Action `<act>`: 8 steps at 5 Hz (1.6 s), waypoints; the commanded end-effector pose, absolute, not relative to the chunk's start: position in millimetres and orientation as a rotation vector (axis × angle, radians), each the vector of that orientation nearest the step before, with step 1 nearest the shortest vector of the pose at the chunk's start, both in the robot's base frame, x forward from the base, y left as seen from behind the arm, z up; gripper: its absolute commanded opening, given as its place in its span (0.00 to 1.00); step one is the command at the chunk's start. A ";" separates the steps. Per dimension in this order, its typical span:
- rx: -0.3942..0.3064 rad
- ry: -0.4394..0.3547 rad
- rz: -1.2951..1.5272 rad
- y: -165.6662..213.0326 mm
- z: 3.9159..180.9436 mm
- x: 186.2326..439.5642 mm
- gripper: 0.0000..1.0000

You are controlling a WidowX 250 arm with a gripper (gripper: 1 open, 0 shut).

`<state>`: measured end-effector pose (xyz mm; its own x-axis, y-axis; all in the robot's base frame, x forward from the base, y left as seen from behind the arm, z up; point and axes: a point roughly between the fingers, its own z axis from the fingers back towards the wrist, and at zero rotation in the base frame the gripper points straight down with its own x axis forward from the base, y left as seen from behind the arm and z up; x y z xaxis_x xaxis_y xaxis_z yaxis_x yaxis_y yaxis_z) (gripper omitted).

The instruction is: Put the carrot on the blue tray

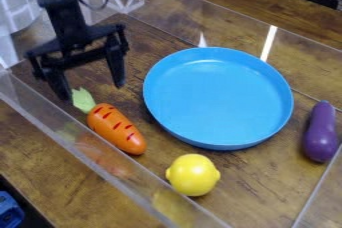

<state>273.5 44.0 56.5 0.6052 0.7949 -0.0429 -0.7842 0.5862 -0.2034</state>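
An orange carrot (115, 128) with dark grooves and a pale green top lies on the wooden table, just left of the blue tray (218, 97). The tray is a wide round blue plate with a raised rim, and nothing lies on it. My black gripper (83, 80) hangs pointing down just above and behind the carrot's leafy end. Its two fingers stand wide apart, one at the left (56, 80) and one at the right (118, 70), with nothing between them.
A yellow lemon (193, 174) sits in front of the tray. A purple eggplant (318, 132) lies at the right. A clear plastic wall (54, 122) runs along the front left, close beside the carrot, and another stands behind the tray.
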 end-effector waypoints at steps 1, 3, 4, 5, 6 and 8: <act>-0.218 -0.117 0.962 58.9 43.1 282.6 1.00; -0.189 -0.154 0.941 74.2 27.8 298.3 1.00; -0.180 -0.179 1.017 63.1 25.7 294.9 1.00; -0.167 -0.199 1.074 52.2 23.3 291.5 1.00; -0.147 -0.223 1.139 48.9 21.3 296.4 1.00; -0.111 -0.264 1.172 48.5 16.5 300.0 1.00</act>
